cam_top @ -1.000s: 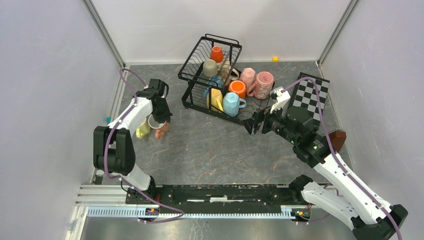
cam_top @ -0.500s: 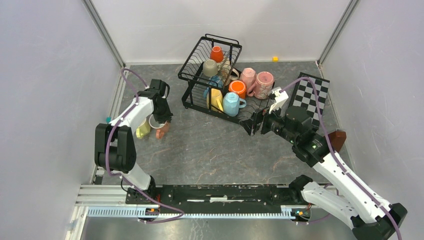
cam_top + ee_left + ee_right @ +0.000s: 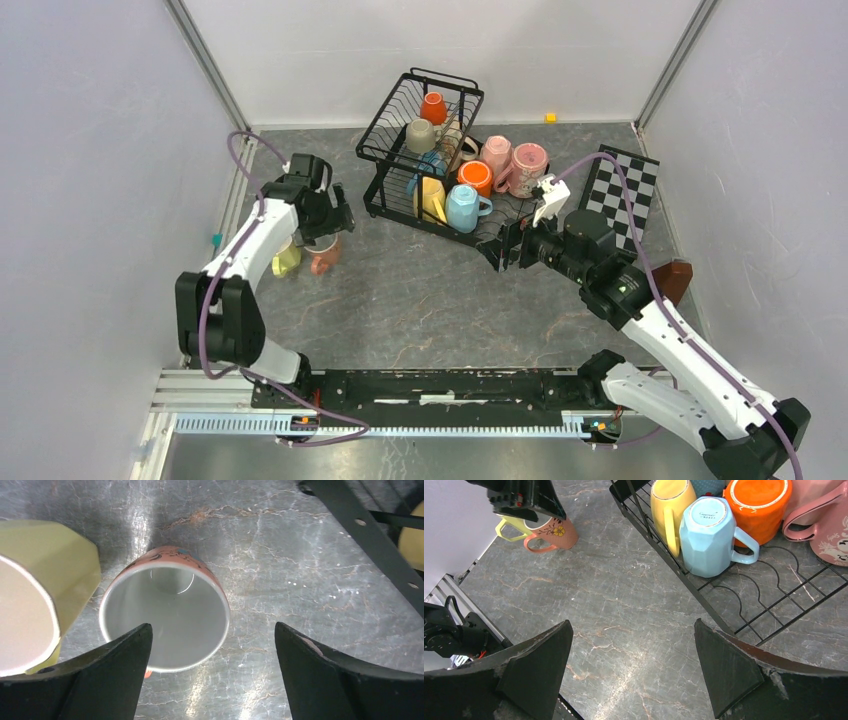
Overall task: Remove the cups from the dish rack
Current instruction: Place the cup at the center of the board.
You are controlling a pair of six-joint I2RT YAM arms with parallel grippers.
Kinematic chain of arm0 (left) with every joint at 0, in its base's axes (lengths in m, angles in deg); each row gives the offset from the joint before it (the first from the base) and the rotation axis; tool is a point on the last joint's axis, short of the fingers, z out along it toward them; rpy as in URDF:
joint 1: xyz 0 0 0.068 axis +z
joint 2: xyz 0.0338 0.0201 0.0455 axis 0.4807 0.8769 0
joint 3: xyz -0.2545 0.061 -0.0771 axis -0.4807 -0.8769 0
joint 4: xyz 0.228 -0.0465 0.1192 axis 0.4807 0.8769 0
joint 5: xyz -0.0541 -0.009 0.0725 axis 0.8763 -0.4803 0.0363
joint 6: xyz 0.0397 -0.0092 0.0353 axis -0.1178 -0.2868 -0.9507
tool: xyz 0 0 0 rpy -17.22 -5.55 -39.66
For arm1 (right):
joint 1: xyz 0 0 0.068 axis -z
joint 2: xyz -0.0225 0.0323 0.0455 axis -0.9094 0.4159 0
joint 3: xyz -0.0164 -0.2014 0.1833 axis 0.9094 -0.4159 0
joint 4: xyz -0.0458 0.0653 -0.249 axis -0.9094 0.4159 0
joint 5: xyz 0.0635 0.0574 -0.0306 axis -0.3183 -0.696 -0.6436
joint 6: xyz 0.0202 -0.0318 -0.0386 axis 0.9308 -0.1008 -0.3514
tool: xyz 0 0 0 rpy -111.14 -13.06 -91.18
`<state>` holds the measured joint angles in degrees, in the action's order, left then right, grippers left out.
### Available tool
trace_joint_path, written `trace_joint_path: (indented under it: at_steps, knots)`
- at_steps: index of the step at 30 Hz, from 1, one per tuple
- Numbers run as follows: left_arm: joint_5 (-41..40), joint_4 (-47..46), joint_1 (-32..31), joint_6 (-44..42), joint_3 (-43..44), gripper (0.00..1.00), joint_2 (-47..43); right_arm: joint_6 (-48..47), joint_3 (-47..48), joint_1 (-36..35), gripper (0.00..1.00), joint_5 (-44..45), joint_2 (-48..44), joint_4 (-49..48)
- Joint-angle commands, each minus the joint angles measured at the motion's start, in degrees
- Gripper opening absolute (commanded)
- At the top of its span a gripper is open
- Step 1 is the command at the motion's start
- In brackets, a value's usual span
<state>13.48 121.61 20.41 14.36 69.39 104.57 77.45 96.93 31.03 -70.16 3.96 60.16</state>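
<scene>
The left pincer (image 3: 212, 630) has just opened wide, leaving the salmon cup (image 3: 165, 615) unloaded on the surface's (image 3: 280, 570) left side.

**Inspector:** Left arm (image 3: 250, 240), pose?

**Assessor:** Base at the near edge, left of centre. The shoulder link leans out to the left and the forearm reaches toward the far side, with the wrist bent over. The left gripper (image 3: 212, 629) points down at a tilt. Its jaws are spread wide and nothing is clamped between them.

**Inspector:** Right arm (image 3: 665, 335)?

**Assessor:** Base at the near right. The links run away from it and in toward the centre, well extended. The right gripper (image 3: 632, 625) is aimed down and to the left, with its jaws fully apart and holding nothing.

**Inspector:** Separation?

**Assessor:** The two grippers are well apart.
</scene>
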Motion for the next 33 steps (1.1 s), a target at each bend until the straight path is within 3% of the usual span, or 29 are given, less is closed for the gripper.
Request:
trace_joint_path:
  at_steps: [1, 9, 17, 22, 33]
  knots:
    - [0.88, 0.53, 0.13, -2.69, 1.85, 1.0, -6.84, -0.97, 1.35, -0.06, 0.98, 0.04, 0.35, -0.98]
    - [4.2, 2.23, -0.64, -2.45, -0.32, 1.0, -16.99, -1.36, 2.05, 0.01, 0.98, 0.77, 1.23, -0.65]
    - [20.93, -2.53, -2.5, -0.32, -5.9, 1.0, -31.02, -3.38, 3.46, -0.04, 0.98, 4.4, 3.07, 0.92]
    - [25.98, -4.45, -5.68, 1.8, -7.73, 1.0, -37.06, -4.52, 3.79, 0.1, 0.98, 7.13, 4.76, 1.07]
    - [25.7, -8.88, -16.68, 6.19, -10.82, 1.0, -42.54, -3.37, 8.44, 2.37, 0.98, 17.36, 14.52, -0.62]
